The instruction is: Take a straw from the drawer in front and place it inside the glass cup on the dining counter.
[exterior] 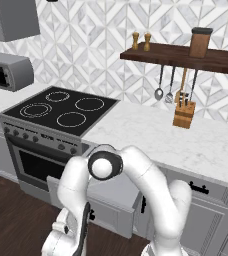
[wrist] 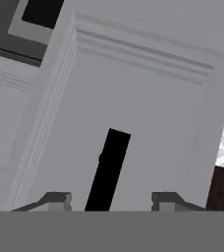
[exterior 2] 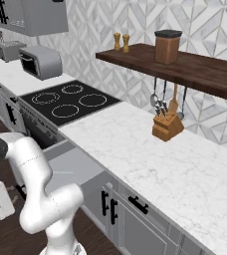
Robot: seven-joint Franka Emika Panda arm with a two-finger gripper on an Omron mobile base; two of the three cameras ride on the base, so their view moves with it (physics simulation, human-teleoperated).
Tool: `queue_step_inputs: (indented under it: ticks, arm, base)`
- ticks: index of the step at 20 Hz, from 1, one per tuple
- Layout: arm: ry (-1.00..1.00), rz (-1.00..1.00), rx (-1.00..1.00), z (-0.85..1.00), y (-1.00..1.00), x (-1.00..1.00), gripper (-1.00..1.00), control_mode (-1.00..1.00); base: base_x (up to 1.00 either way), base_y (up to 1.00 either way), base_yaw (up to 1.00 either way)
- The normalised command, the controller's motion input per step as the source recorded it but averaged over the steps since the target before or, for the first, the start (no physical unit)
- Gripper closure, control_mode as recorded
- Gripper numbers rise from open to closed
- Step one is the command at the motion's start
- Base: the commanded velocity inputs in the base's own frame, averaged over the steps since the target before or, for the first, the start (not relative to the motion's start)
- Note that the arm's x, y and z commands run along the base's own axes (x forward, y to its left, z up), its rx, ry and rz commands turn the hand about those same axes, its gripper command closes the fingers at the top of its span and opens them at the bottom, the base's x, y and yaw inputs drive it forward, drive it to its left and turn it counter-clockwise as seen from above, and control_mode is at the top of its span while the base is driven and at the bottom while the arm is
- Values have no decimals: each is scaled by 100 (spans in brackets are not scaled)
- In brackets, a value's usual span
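The wide light-grey cabinet drawer (exterior: 111, 210) is seen pulled out from under the white grey-veined marble worktop (exterior: 186, 135), just right of the black four-ring stove (exterior: 61, 107). In the right base view its pale, shallow interior (exterior 2: 70, 167) is laid open, and a very thin, faint pale line (exterior 2: 60, 173) on the drawer floor may be the straw, though this cannot be told for certain. In the hand view, the framed panel front (wrist: 133, 108) is presented close up, with its small black bar handle (wrist: 108, 170) running slantwise from between the fingertips towards the upper right. The two-finger gripper (wrist: 111, 203) is shown spread wide, its dark fingertips (wrist: 55, 201) well apart on either side of the handle, with nothing held between them.
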Motion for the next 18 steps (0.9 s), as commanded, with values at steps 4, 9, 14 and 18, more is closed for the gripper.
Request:
queue_step_inputs:
  ticks: [4,9,14,18]
  arm:
    - [4,25,23,28,35,-97,-100,-100]
    - [-35,4,8,95,8,-27,-100,-100]
    - [-29,-14,6,100,1,0,-100,-100]
    - [-28,-14,1,100,7,-14,-100,-100]
  base:
    - [0,0,0]
    - [0,0,0]
    - [0,0,0]
    - [0,0,0]
